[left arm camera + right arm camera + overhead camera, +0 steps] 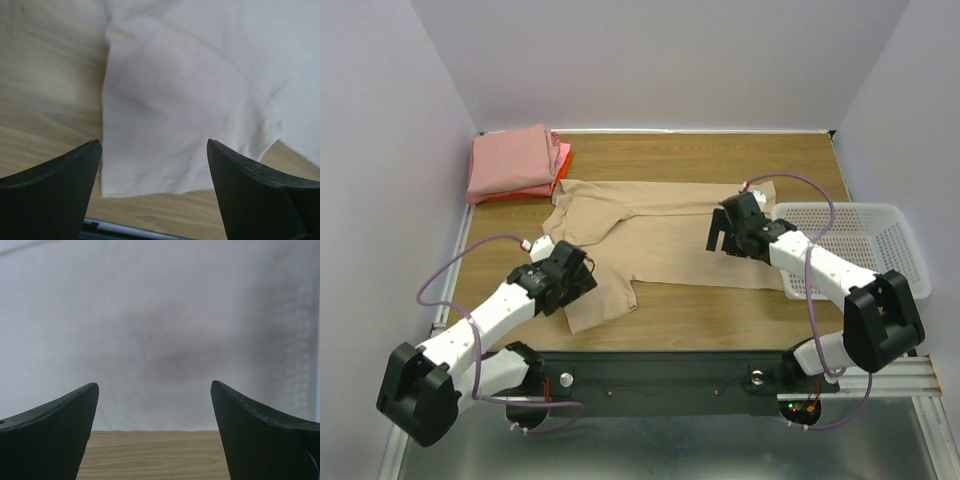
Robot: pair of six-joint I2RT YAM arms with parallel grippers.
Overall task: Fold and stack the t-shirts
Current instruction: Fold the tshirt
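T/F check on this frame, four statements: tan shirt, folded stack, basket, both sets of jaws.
1. The plain tan cloth t-shirt lies spread out on the wooden table. True.
2. The folded salmon-pink and orange-red shirt stack sits in the white plastic mesh basket. False: the stack is on the table's far left corner, and the basket is on the right.
3. The left gripper has its jaws shut on the tan t-shirt. False: the jaws stand open, holding nothing.
4. The right gripper hangs over the tan t-shirt with its jaws open. True.
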